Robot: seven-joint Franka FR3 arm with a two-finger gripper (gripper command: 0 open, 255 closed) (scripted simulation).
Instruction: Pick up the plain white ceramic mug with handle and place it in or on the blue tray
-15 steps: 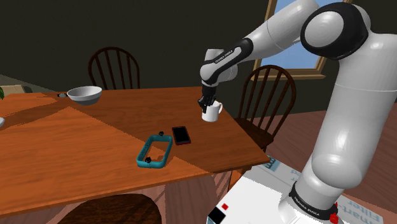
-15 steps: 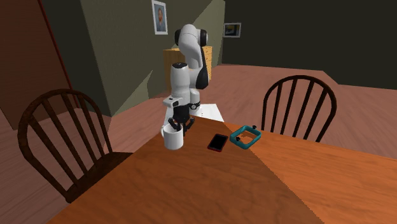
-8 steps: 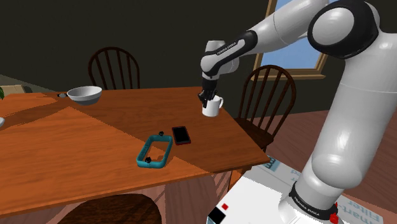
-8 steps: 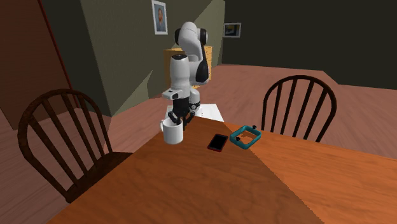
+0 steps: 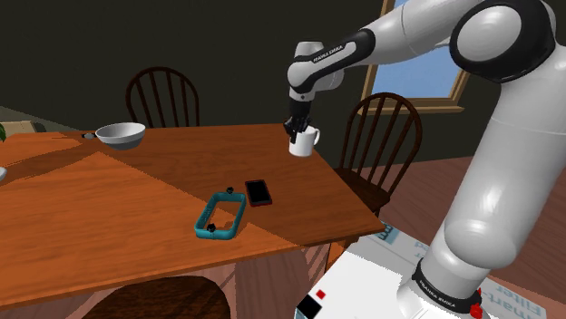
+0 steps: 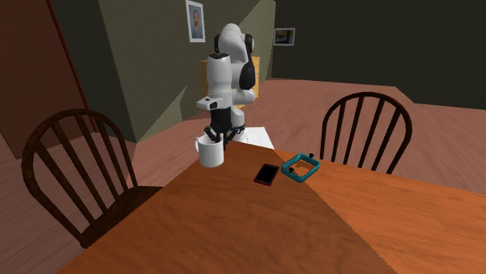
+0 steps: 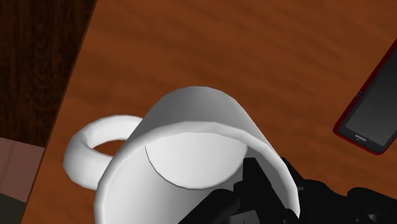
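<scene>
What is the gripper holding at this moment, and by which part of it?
The gripper holds the white mug by its rim, opposite the handle, with one finger inside.

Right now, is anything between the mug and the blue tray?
Only the red-edged phone, flat on the table between mug and tray. The gripper holds the mug's rim, seemingly above the table, so it should pass over.

Between mug [image 5: 303,143] and tray [image 5: 239,216] the worktop [image 5: 136,199] lay open; only a flat phone [image 5: 258,192] lay just beside the tray. A chair [image 5: 381,127] back rose beyond the worktop's edge.
</scene>
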